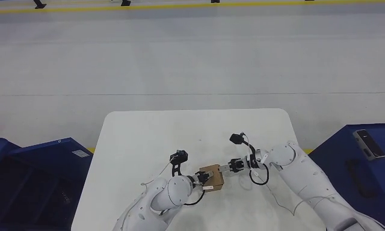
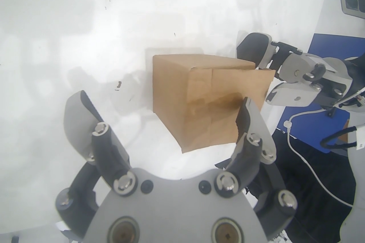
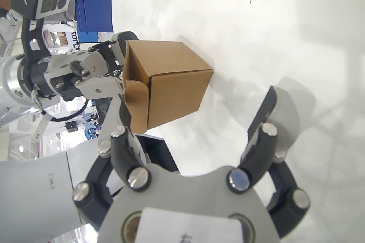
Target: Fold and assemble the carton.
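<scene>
A small brown carton (image 1: pixel 212 177) stands on the white table (image 1: pixel 180 129) between my two grippers. My left gripper (image 1: pixel 200 178) is open at one end of it. In the left wrist view, one finger (image 2: pixel 248 118) touches the creased, folded face of the carton (image 2: pixel 205 101), while the other finger (image 2: pixel 82 110) is off to the side over bare table. My right gripper (image 1: pixel 227 167) is open at the opposite end. In the right wrist view, a loose flap bends inward on the carton (image 3: pixel 168 84), next to the left gripper (image 3: pixel 121 61). The right gripper (image 2: pixel 265 71) straddles a flap edge.
Blue bins stand off both sides of the table, one on the left (image 1: pixel 36 171) and one on the right (image 1: pixel 355 153). The carton sits near the table's front edge, with open tabletop behind it.
</scene>
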Robot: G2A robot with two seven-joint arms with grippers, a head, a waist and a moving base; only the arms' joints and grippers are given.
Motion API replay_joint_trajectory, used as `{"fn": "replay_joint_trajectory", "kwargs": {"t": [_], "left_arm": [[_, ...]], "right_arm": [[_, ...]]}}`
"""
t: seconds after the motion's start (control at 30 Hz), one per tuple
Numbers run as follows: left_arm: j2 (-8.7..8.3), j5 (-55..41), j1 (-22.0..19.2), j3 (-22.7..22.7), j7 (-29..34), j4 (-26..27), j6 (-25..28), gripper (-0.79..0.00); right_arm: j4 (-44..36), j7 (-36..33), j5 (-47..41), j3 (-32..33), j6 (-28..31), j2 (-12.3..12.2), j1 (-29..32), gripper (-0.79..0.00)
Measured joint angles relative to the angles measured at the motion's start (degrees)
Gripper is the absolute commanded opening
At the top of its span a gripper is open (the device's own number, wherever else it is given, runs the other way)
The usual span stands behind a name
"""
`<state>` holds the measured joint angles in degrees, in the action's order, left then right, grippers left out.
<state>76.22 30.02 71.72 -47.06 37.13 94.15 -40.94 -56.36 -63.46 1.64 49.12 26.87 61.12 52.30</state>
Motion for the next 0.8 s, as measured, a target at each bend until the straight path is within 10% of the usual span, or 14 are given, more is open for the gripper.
{"fn": "replay_joint_trajectory", "kwargs": {"t": [0.8], "left_arm": [[-0.27, 0.37, 1.19, -1.64, 0.53, 1.03, 0.35, 0.000]], "right_arm": [[-1.19, -0.98, 0.89, 1.93, -0.12, -1.09, 1.28, 0.000]]}}
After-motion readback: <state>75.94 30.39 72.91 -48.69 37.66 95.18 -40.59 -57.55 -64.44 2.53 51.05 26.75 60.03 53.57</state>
